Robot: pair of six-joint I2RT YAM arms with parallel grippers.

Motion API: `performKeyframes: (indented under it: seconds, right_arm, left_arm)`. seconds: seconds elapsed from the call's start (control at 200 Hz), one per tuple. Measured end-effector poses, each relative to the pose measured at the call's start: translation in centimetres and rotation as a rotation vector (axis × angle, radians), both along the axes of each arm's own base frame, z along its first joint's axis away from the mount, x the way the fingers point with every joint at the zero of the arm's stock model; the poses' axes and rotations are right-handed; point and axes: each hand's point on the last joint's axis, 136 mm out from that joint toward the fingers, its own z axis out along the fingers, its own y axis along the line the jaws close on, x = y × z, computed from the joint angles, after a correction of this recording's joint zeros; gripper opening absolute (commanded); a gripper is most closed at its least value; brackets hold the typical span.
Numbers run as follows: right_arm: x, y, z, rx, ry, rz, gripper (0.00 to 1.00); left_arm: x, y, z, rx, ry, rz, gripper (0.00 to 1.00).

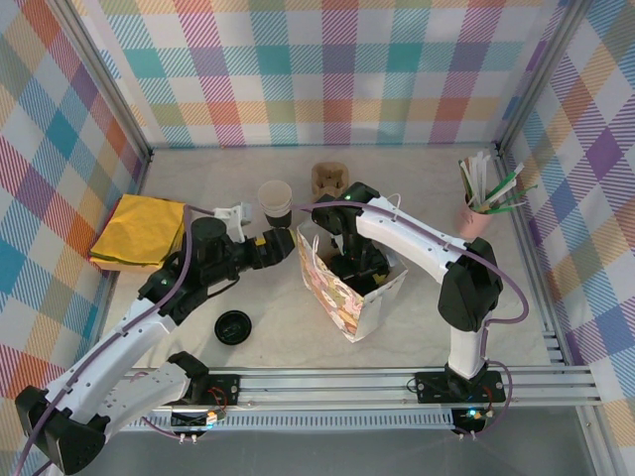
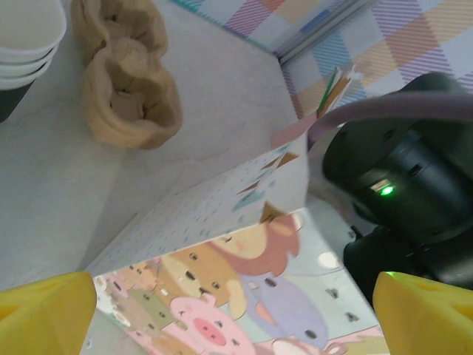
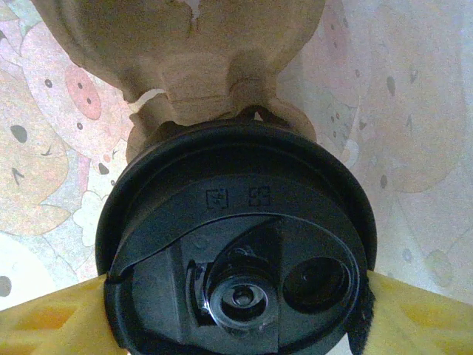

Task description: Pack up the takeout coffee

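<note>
- the takeout coffee [image 3: 236, 251] is inside the cartoon-animal paper bag [image 1: 337, 293], its round black lid facing the right wrist camera.
- the right claw [image 3: 236, 314] is clamped on the coffee, with a yellow finger pressed against each side of the lid.
- a brown pulp carrier [image 3: 185, 52] lies in the bag just beyond the lid, with the bag's printed walls around both.
- the left claw [image 1: 286, 244] is at the bag's left rim; its yellow fingertips [image 2: 52, 310] are spread wide apart with the bag's wall between them, gripping nothing.
- the bag stands open near the middle of the desk [image 1: 417, 178].
- behind the bag stand stacked white cups [image 1: 275, 201] and a second pulp carrier [image 1: 329, 178].
- a loose black lid [image 1: 233, 326] lies flat near the left arm, well apart from the bag.
- a folded yellow bag [image 1: 139, 230] lies at the far left.
</note>
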Motion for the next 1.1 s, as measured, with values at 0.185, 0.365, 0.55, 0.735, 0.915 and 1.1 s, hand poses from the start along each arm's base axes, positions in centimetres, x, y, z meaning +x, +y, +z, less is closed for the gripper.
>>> performKeyframes:
  seconds: [0.185,0.365,0.55,0.735,0.915,1.1]
  right_arm:
    - [0.0,0.0,0.0,0.001,-0.001,0.0,0.68]
    - [0.0,0.0,0.0,0.003,-0.002,0.0,0.68]
    - [0.0,0.0,0.0,0.003,-0.003,0.0,0.68]
    - [0.0,0.0,-0.1,0.005,-0.004,0.0,0.68]
    - [0.0,0.0,-0.1,0.008,-0.004,0.0,0.68]
    - [-0.1,0.0,-0.1,0.012,-0.007,-0.001,0.68]
  left_arm:
    - [1.4,-1.0,0.1,0.001,0.005,-0.005,0.96]
    - [2.5,-1.7,-1.2,0.025,0.043,-0.005,0.96]
    - [3.0,-2.0,-1.5,0.033,0.051,-0.001,0.96]
    - [3.6,-2.1,-2.4,0.053,0.072,0.011,0.94]
    - [3.9,-2.0,-2.8,0.066,0.078,0.025,0.94]
    - [4.0,-1.8,-2.9,0.074,0.078,0.035,0.94]
